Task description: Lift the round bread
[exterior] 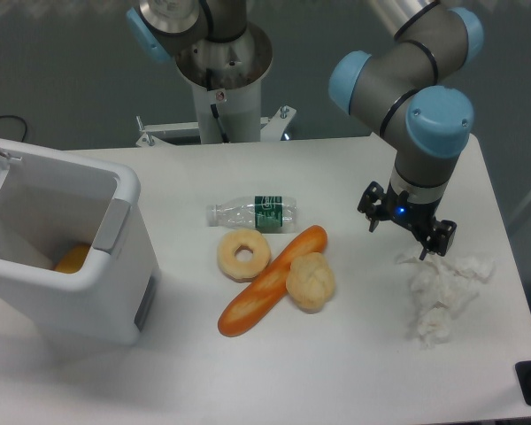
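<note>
The round bread (311, 282) is a pale yellow-beige lumpy bun lying on the white table, touching the right side of the long orange baguette (273, 279). My gripper (405, 234) hangs to the right of the bun, a hand's width away and above the table. Its jaws stand open and hold nothing. Its right finger is well above the back edge of the crumpled white tissue (442, 292).
A ring-shaped bread (243, 254) lies left of the baguette. A clear plastic bottle (252, 213) lies behind them. A white bin (57, 252) with an orange thing inside stands at the left. The arm's base (221, 66) is at the table's back edge.
</note>
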Action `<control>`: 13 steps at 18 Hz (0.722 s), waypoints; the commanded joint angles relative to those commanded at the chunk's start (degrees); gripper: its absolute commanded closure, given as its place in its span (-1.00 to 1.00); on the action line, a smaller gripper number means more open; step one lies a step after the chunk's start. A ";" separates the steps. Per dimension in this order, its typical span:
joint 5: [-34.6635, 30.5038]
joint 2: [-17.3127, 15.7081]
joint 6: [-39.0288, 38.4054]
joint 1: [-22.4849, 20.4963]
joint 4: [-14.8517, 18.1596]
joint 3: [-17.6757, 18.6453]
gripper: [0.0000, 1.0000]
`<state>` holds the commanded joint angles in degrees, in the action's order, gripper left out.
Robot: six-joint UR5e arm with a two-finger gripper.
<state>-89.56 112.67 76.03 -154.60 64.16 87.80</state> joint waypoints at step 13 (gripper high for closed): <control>0.35 0.26 -2.90 2.89 -1.05 8.17 -1.00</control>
<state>-89.21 112.94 73.13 -151.71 63.11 95.97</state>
